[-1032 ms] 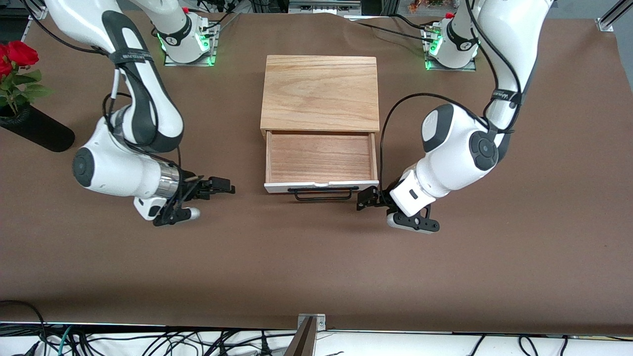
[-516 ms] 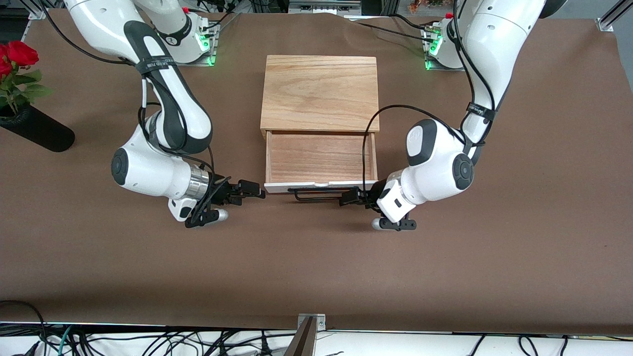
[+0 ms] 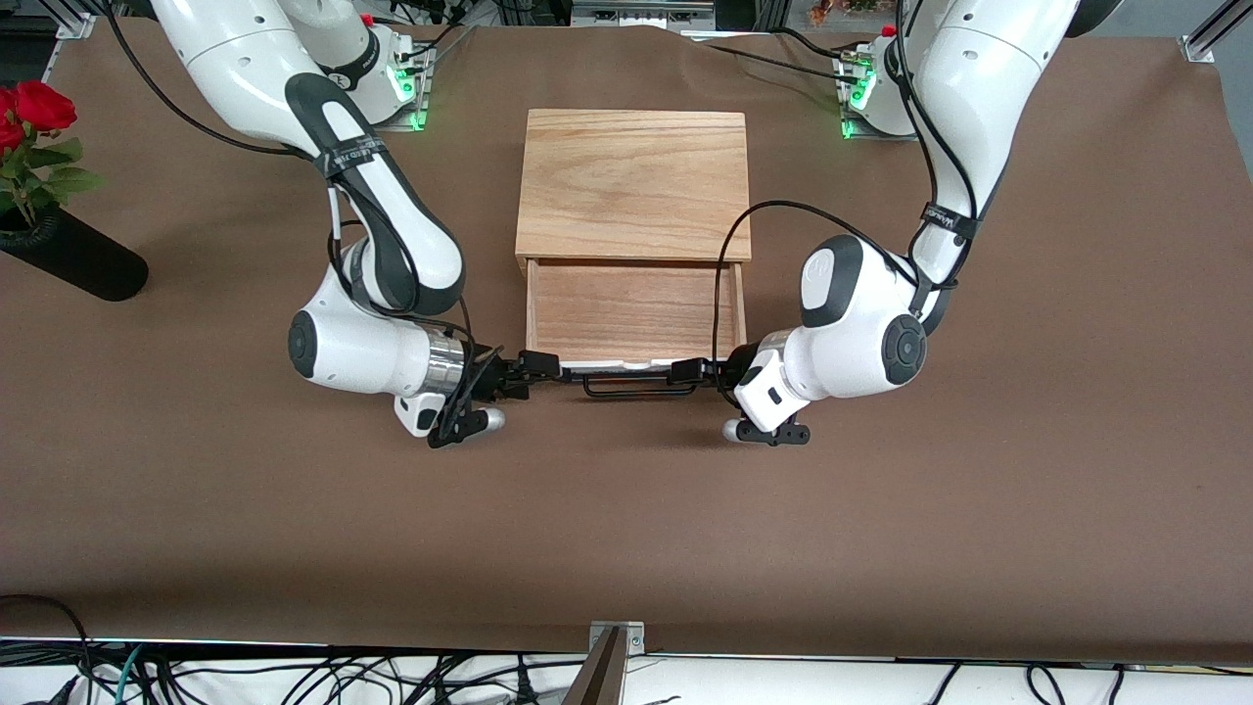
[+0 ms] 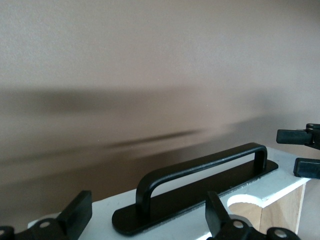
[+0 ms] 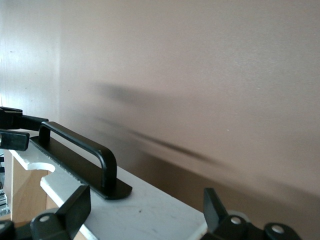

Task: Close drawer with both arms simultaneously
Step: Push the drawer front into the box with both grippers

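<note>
Item: drawer (image 3: 636, 313), half out of its oak box (image 3: 634, 184). My left gripper (image 3: 688, 372) and right gripper (image 3: 540, 366), fingers spread, empty, flank the handle (image 3: 636, 385) against its white front panel (image 5: 125, 212), placed to push evenly.

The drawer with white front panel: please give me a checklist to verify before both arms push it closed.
1. Light-wood drawer with white front panel is open, still to close: ok.
2. Left gripper at the panel's end toward the left arm, fingers open: ok.
3. Right gripper at the end toward the right arm, fingers open: ok.
4. Both grippers level along the panel: ok.
5. Drawer tray holds nothing: ok.
6. Fingertips touching the panel: cannot tell.
</note>
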You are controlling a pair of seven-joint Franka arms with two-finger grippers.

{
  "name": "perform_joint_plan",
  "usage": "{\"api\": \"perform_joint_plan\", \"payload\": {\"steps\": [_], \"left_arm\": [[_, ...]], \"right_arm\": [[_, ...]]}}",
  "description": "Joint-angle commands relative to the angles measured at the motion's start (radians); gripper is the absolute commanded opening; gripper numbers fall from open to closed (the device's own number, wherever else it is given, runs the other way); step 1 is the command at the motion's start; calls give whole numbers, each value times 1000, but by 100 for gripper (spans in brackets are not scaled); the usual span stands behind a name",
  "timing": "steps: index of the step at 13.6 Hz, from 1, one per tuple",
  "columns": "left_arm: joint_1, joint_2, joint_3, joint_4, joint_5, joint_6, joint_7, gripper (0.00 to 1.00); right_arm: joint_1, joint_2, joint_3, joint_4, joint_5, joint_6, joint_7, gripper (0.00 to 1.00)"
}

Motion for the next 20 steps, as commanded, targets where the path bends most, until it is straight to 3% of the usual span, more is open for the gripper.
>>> {"api": "perform_joint_plan", "payload": {"steps": [1,9,14,20], "left_arm": [[1,-1,0,3,-30,-50,14,100],[3,7,0,3,-30,-162,14,100],[-3,7,0,5,-30,-204,12,100],[-5,5,0,6,-31,-270,11,100]], "right_arm": [[-5,19,16,30,19,-5,-20,100],[20,34,39,19,45,-25,-13,100],[29,34,39,-4,45,-192,-3,100],[57,31,39,-27,45,-194,-2,100]]}}
